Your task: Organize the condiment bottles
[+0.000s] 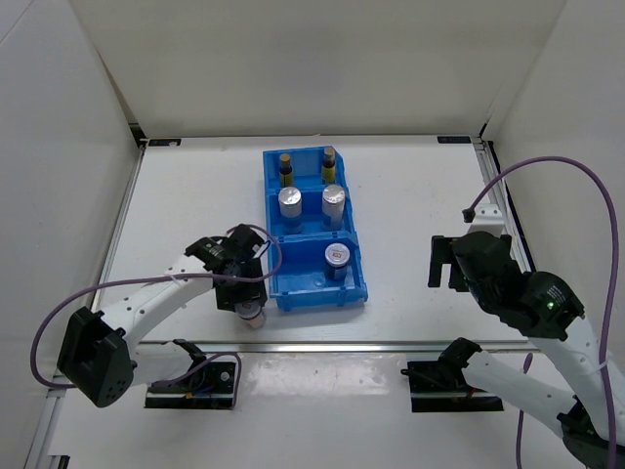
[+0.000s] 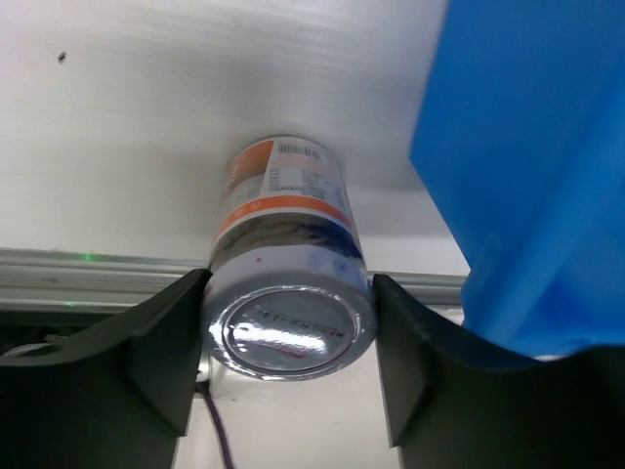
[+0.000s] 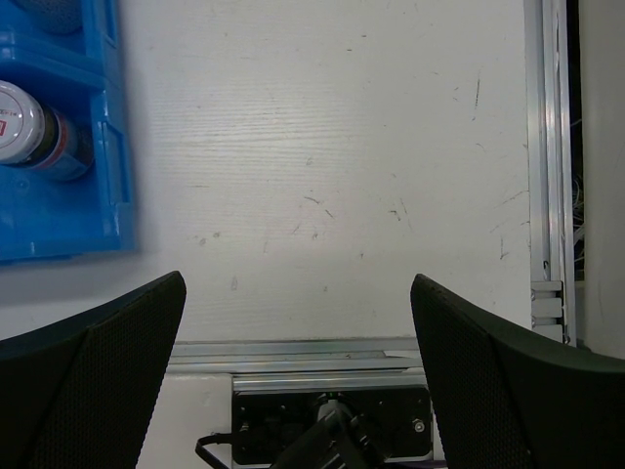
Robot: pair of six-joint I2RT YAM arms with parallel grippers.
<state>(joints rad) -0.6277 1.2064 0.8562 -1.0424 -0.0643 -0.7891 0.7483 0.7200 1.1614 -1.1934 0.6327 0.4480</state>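
Note:
A short silver-lidded jar (image 1: pixel 252 315) with an orange-banded label stands on the table just left of the blue bin's (image 1: pixel 317 293) near corner. My left gripper (image 1: pixel 249 305) is shut on it. In the left wrist view both fingers press the sides of the jar (image 2: pixel 288 244), with the left gripper (image 2: pixel 289 332) around its lid. In the bin stand two amber bottles (image 1: pixel 285 164) (image 1: pixel 329 158) at the far end, two silver-lidded cylinders (image 1: pixel 291 202) (image 1: pixel 334 200) in the middle, and one short jar (image 1: pixel 338 256) in the near compartment. My right gripper (image 1: pixel 441 264) (image 3: pixel 298 322) hangs open over bare table, with nothing between its fingers.
The blue bin (image 2: pixel 527 166) looms close on the right of the held jar. A metal rail (image 1: pixel 322 345) runs along the table's near edge. White walls enclose the table at left, back and right. The right wrist view shows the bin's corner (image 3: pixel 88 215) with the jar (image 3: pixel 29 122) inside.

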